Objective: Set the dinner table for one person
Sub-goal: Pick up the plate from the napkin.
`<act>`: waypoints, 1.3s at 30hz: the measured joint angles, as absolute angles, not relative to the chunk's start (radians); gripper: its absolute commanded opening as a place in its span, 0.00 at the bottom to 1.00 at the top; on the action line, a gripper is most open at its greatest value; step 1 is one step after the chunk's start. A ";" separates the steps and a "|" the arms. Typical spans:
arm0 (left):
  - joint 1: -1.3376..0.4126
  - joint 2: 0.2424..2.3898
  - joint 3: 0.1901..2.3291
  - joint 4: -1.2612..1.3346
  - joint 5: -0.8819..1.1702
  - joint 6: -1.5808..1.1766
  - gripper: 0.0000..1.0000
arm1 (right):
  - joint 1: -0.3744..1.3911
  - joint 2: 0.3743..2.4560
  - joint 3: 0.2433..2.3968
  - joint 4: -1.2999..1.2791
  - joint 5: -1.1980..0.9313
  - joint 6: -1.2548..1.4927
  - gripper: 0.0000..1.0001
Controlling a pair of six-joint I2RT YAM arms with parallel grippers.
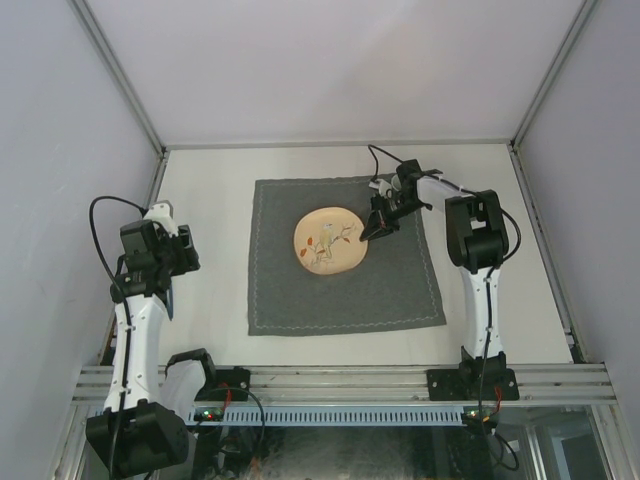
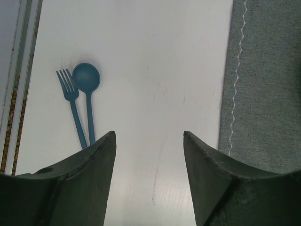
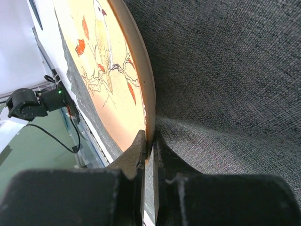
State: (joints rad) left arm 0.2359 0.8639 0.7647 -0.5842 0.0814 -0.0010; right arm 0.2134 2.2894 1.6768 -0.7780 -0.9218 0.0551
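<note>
A round peach plate (image 1: 330, 241) with a bird and red leaves painted on it lies on the square dark grey cloth (image 1: 400, 290) in the middle of the off-white dinner table (image 1: 210, 190). My right gripper (image 1: 372, 232) is shut on the plate's right rim. In the right wrist view its fingers (image 3: 141, 146) pinch the edge of the plate (image 3: 108, 70), with the cloth (image 3: 225, 70) just beneath. My left gripper (image 2: 148, 136) hangs open over bare table, left of the cloth's stitched edge (image 2: 268, 70). A blue fork (image 2: 70, 96) and a blue spoon (image 2: 86, 77) lie side by side ahead of it to the left.
Metal rails (image 1: 140, 110) and white walls enclose the table on three sides. The fork and spoon lie close to the left rail (image 2: 19, 94). The arm bases are bolted to the front rail (image 1: 340, 382).
</note>
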 measured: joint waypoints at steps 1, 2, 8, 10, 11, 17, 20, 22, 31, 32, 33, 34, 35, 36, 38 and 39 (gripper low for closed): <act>0.236 0.864 0.765 -0.585 0.081 -0.001 0.64 | 0.209 2.289 1.677 -0.780 -0.927 0.056 0.00; 0.236 0.864 0.765 -0.584 0.081 -0.001 0.64 | 0.205 2.289 1.677 -0.781 -0.929 0.056 0.00; 0.236 0.868 0.765 -0.584 0.081 -0.001 0.64 | 0.175 2.289 1.677 -0.788 -0.945 0.057 0.00; 0.236 0.868 0.765 -0.584 0.081 -0.001 0.64 | 0.165 2.289 1.676 -0.788 -0.946 0.059 0.00; 0.236 0.868 0.765 -0.584 0.081 -0.001 0.64 | 0.159 2.289 1.676 -0.788 -0.948 0.060 0.00; 0.236 0.869 0.765 -0.584 0.081 0.000 0.64 | 0.146 2.289 1.666 -0.772 -0.970 0.070 0.00; 0.236 0.871 0.765 -0.584 0.081 0.000 0.64 | 0.147 2.289 1.661 -0.761 -0.976 0.076 0.00; 0.236 0.872 0.765 -0.584 0.081 0.000 0.64 | 0.147 2.289 1.658 -0.757 -0.981 0.080 0.00; 0.236 0.890 0.765 -0.576 0.082 -0.001 0.64 | 0.160 2.289 1.655 -0.753 -0.982 0.096 0.00; 0.236 0.891 0.765 -0.574 0.082 -0.001 0.64 | 0.161 2.289 1.654 -0.753 -0.983 0.096 0.00; 0.236 0.892 0.765 -0.572 0.082 -0.001 0.64 | 0.163 2.289 1.653 -0.752 -0.984 0.097 0.00; 0.236 0.892 0.765 -0.569 0.082 -0.001 0.64 | 0.165 2.289 1.652 -0.753 -0.986 0.099 0.00; 0.236 0.892 0.765 -0.567 0.082 0.000 0.64 | 0.166 2.289 1.652 -0.752 -0.988 0.101 0.00; 0.236 0.892 0.765 -0.565 0.082 0.000 0.64 | 0.166 2.289 1.652 -0.753 -0.989 0.104 0.00; 0.236 0.892 0.765 -0.562 0.082 0.000 0.64 | 0.166 2.289 1.652 -0.752 -0.992 0.109 0.00; 0.236 0.892 0.765 -0.562 0.082 0.001 0.64 | 0.166 2.289 1.652 -0.752 -0.995 0.111 0.00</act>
